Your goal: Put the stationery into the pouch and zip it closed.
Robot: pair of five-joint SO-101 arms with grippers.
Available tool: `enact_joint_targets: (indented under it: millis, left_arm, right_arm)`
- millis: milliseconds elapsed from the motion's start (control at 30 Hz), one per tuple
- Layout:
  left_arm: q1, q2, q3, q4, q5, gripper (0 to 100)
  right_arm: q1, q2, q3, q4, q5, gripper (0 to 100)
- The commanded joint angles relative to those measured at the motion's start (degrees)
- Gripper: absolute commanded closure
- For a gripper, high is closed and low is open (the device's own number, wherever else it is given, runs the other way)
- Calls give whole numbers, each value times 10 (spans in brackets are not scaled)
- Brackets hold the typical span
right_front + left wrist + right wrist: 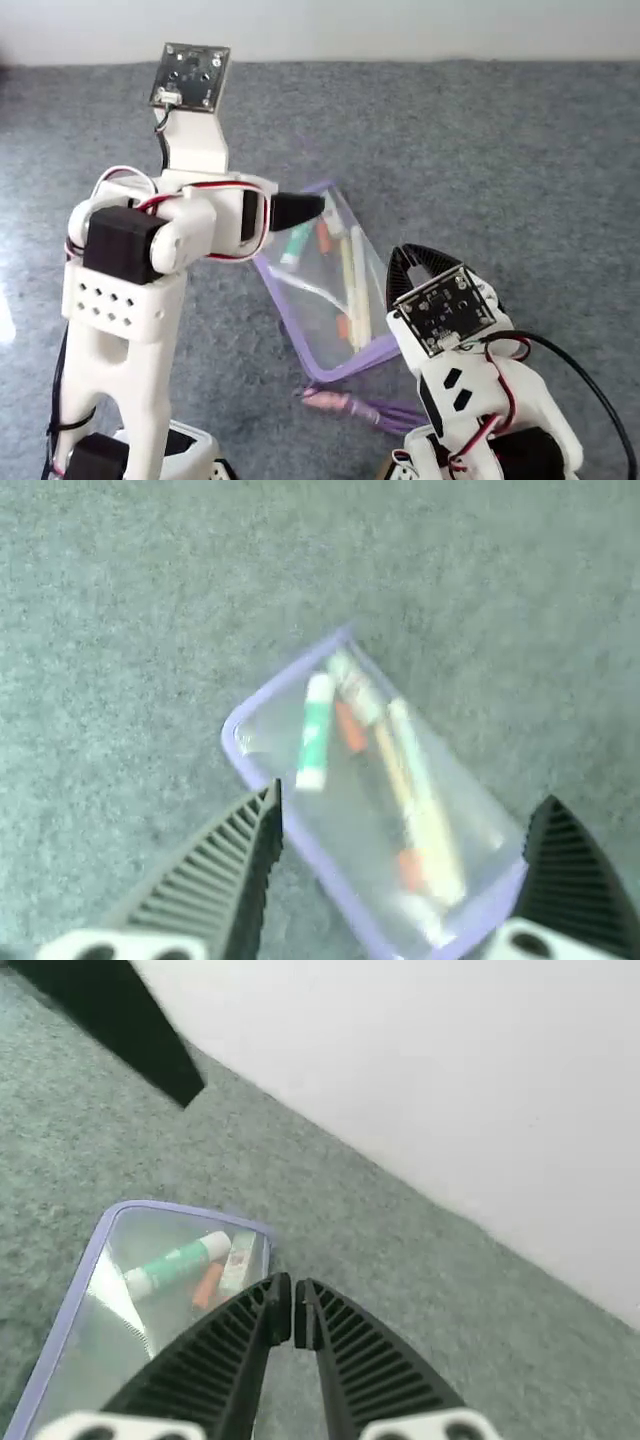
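In the high view, the clear, purple-edged pouch lies flat on the grey tabletop with the stationery inside it. The left arm's fingers hang over its far end, the right arm's fingers sit just beside its long edge, and a purple tassel trails from its near end. I cannot tell whether the zip is run shut. In the left wrist view, the left arm's fingers are spread wide and hold nothing. The pouch lies below and between them, with a green-and-white glue stick, an orange marker and a pale pencil showing through. In the right wrist view, the right arm's fingers are closed to a thin slit on nothing, with the pouch just beside their tips. The pouch looks light, soft and slick, likely to slide or buckle if pushed. Pinning the stiffer purple edge with one set of fingers and pinching the tassel with the other seems the surest hold.
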Motion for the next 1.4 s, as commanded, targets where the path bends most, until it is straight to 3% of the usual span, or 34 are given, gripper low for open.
enact_joint_targets:
  millis: [0,167,300,467,667,1033,1267,1367]
  left_arm:
    - [-5,-3,-11,-44,40,632]
    - [-6,-8,43,-58,48,632]
    - [-37,-8,43,-17,50,632]
    - [-144,-33,44,8,75,632]
    - [-273,-92,44,7,73,632]
    - [-456,-129,45,16,49,632]
    - [-521,-128,45,16,49,632]
    - [-527,-128,45,16,49,632]
  right_arm:
    - [0,5,-22,15,5,991]
    - [2,6,-20,24,4,991]
    - [3,16,1,124,0,991]
    - [1,57,18,189,-66,991]
    - [-7,219,-10,229,-71,991]
    - [-276,501,-158,304,-71,991]
    - [-349,599,-149,254,-54,980]
    - [-367,638,-136,233,-46,897]
